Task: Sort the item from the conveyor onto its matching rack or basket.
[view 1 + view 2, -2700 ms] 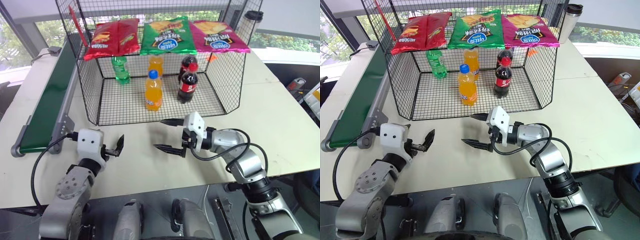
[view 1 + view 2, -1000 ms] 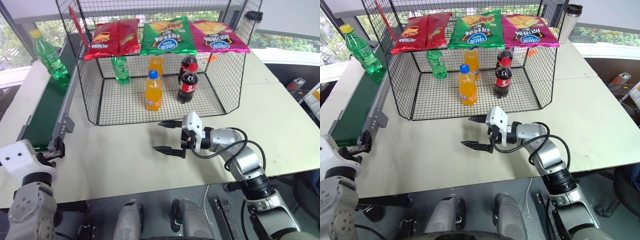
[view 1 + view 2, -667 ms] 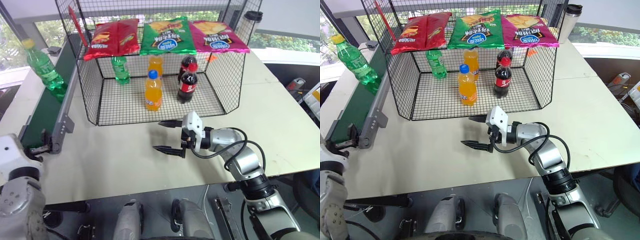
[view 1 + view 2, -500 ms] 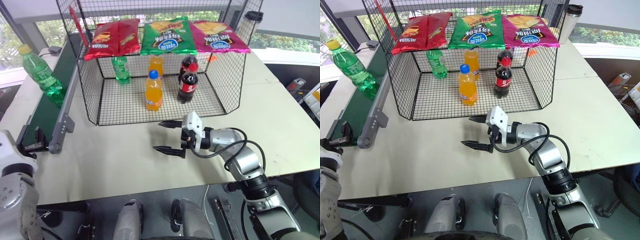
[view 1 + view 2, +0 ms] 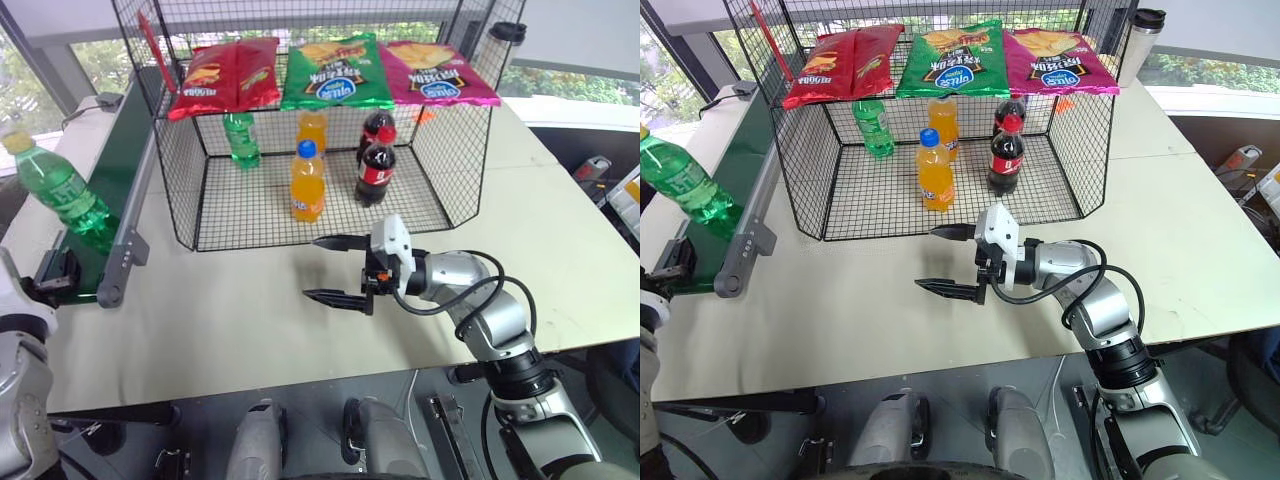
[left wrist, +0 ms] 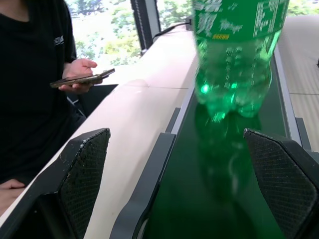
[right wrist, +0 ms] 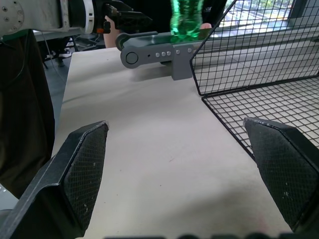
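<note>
The left pincer (image 5: 55, 272) waits released at the near rounded end of the conveyor (image 5: 110, 165), its two black fingers spread wide and level along the belt. The green soda bottle (image 5: 58, 192) stands upright on the belt straight ahead of it, yellow cap up, so its long axis runs vertical, across the line the fingers point along. In the left wrist view the base of the bottle sits between the two pads but further up the belt, not yet touching either. My judgement is that the coming grasp turns on this: the bottle lies dead ahead and close, and the fingers need only take it around the lower body.

The right pincer (image 5: 335, 270) hangs released as well, over the bare bench (image 5: 250, 320) just in front of the black wire cage (image 5: 320, 215), pointing toward the robot's left. It is well apart from the bottle, so the left arm is plainly the nearer one.

The cage stands to the right of the conveyor, open at the front. On its grid floor are a green bottle (image 5: 241, 138) at the back left, two orange soda bottles (image 5: 307, 182) in the middle and two dark cola bottles (image 5: 375, 165) to the right. Three chip bags (image 5: 335, 70) lie across its upper back edge. The matching spot looks to be by the green bottle at the back left.
</note>
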`<state>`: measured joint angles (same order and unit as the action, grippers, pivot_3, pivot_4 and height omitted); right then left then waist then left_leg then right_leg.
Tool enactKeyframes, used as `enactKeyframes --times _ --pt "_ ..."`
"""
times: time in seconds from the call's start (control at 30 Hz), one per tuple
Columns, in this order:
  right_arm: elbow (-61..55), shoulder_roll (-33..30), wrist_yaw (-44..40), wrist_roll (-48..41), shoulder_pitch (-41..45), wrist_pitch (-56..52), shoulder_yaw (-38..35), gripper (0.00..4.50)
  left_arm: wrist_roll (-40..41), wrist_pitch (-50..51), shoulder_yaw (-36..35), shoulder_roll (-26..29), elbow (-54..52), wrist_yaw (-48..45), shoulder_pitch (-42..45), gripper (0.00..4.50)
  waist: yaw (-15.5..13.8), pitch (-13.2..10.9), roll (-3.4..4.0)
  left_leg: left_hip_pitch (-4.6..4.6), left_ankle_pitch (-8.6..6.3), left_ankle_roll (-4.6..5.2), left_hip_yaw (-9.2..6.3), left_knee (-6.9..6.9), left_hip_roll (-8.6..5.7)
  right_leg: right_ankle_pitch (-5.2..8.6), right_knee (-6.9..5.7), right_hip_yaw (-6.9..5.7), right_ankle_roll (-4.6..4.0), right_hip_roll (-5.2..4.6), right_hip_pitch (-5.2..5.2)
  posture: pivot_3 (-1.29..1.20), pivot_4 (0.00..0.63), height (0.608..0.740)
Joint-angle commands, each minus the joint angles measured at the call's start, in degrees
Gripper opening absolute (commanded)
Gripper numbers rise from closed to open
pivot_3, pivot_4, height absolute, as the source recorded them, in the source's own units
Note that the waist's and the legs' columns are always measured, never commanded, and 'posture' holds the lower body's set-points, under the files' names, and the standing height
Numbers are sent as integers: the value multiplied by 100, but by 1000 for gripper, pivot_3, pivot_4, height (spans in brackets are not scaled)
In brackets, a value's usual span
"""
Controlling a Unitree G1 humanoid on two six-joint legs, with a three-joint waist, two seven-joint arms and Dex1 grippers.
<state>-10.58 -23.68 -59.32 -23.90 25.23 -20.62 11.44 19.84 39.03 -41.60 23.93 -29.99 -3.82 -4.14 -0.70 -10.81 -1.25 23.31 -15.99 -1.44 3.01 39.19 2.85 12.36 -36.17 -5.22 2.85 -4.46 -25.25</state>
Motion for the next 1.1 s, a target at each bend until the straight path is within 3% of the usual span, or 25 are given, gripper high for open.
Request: enactKeyframes --times 0.03,0.5,0.6,0.67,0.7,1.1 --pt "-230 -28 15 -102 16 49 -109 4500 -18 -197 53 177 -23 -139 62 4464 1 0 0 0 0 0 0 0 0 0 0 0 0 0 0 0 150 740" --pt "-243 -63 49 -65 -4 19 -85 4500 -114 -355 347 195 233 -167 297 4464 -3 0 0 1 0 0 1 -1 0 -7 0 0 12 0 -1 0 150 740" --pt "-272 -79 74 -60 -7 -6 -90 4500 -24 -466 351 166 247 -256 284 3708 -11 0 0 0 0 0 0 -1 0 -7 0 0 12 -1 0 0 150 740" --pt "-292 -95 87 -65 -4 -27 -94 4500 57 -496 344 129 197 -294 257 2926 -11 0 0 0 0 0 0 -1 -1 -5 0 0 8 -3 0 0 150 740" --pt "-299 -102 98 -63 4 -40 -91 4500 74 -493 345 127 147 -298 249 2789 -11 0 0 1 0 0 1 -1 -1 -3 1 0 5 -3 0 0 150 740" --pt "-418 -128 163 -99 35 -186 -90 4500 767 147 176 386 -930 -280 386 2789 0 0 0 3 0 0 0 -1 0 -8 1 0 13 -2 -3 0 150 740"
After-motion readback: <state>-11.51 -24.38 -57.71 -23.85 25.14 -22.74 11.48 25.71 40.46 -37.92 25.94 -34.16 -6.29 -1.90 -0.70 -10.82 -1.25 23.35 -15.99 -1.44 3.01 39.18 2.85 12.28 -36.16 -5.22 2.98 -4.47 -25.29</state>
